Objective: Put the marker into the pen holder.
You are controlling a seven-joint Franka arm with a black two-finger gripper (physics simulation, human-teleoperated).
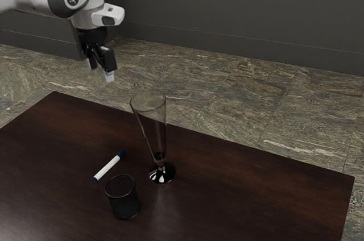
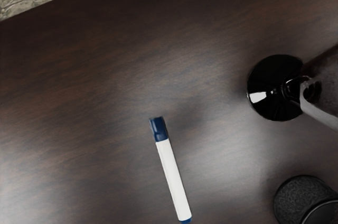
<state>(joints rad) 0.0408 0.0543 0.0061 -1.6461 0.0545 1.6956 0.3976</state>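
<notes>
High above the table, toward the exterior view's upper left, my gripper (image 1: 101,76) hangs open, a gap between its two fingers and nothing held. A white marker (image 1: 108,167) with a blue cap lies flat on the tabletop; in the wrist view the marker (image 2: 173,179) lies below my hand. The pen holder (image 1: 123,198), a black mesh cup, stands upright close to the marker but apart from it. In the wrist view the pen holder (image 2: 300,197) is partly cut off by the picture's edge.
A tall clear glass (image 1: 152,127) on a dark round foot stands beside the marker and pen holder; its foot (image 2: 274,87) appears in the wrist view. The dark wooden table (image 1: 256,178) has its far edge bordering the stone floor.
</notes>
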